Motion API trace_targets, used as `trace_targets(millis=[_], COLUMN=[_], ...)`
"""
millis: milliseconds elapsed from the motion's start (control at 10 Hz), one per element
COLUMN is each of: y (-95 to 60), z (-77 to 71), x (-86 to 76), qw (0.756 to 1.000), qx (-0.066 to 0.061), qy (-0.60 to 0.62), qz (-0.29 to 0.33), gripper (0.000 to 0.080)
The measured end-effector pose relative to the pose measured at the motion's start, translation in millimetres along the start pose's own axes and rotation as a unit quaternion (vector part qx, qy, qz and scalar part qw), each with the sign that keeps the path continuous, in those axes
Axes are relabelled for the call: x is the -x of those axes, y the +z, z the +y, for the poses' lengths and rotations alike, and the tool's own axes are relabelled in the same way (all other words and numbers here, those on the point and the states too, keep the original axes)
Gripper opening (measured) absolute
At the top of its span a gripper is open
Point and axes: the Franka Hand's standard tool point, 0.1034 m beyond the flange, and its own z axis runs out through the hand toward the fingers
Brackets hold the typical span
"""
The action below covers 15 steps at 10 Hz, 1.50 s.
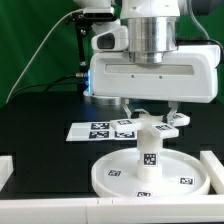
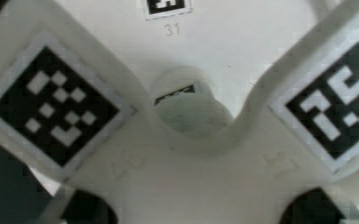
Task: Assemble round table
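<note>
Nearest the camera sits the round tabletop (image 1: 150,173), a broad white plastic disc with a raised rim, lying flat on the black table (image 1: 40,120) at the near middle, small square tags dotted across its face; rising from its centre is the short leg (image 1: 147,152), a stubby white cylinder, upright, with a tag on its side; right above it the gripper (image 1: 150,118) carries the cross-shaped base (image 1: 160,121), pinching it between its fingers, the arms of the cross poking out to both sides in the exterior view; the wrist view shows the base (image 2: 194,130) close up, smooth matte white, two tagged arms meeting in a V around a round central socket; behind, farther off, lies the marker board (image 1: 100,129), flat and thin. My read: this is the base-onto-leg step; do it well by keeping the socket centred over the leg top, the base level, lowering slowly, then turning gently so it seats without jamming.
</note>
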Motion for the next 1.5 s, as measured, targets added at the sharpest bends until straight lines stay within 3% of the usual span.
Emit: trace_targets(millis=[300, 1000, 1100, 1200, 1400, 1500], y=[0.2, 0.3, 0.5, 0.7, -4.3, -22.1], z=[0.1, -0.6, -0.6, -1.0, -4.2, -10.0], x=[-1.2, -1.3, -1.1, -0.7, 0.4, 2.8], qw=[0.987, 0.901, 0.898, 0.901, 0.902, 0.903], qx=[-0.007, -0.010, -0.010, -0.010, -0.013, -0.028], qy=[0.162, 0.434, 0.439, 0.433, 0.431, 0.428], qz=[-0.008, -0.009, -0.010, -0.010, -0.011, -0.013], gripper=[0.0442, 0.0442, 0.0442, 0.0591, 0.0631, 0.0647])
